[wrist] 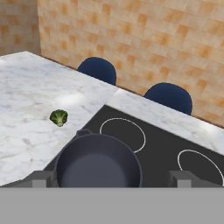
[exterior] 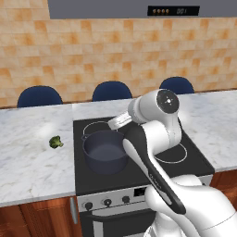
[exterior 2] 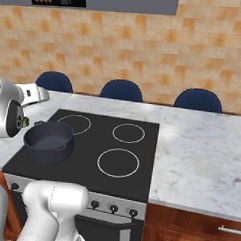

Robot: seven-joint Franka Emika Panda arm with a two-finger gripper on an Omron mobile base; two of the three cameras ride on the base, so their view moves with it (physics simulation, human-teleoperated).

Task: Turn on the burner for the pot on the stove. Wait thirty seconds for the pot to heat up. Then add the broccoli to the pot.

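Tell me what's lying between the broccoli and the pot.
Nothing: bare marble counter, then the stove's black edge, separate broccoli and pot in the hand view.

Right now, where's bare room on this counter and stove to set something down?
Widest patch: marble right of the stove. Its three unoccupied rings are free too. Left marble is bare around the broccoli. Crowded: the front-left ring, where the pot sits under the arm.
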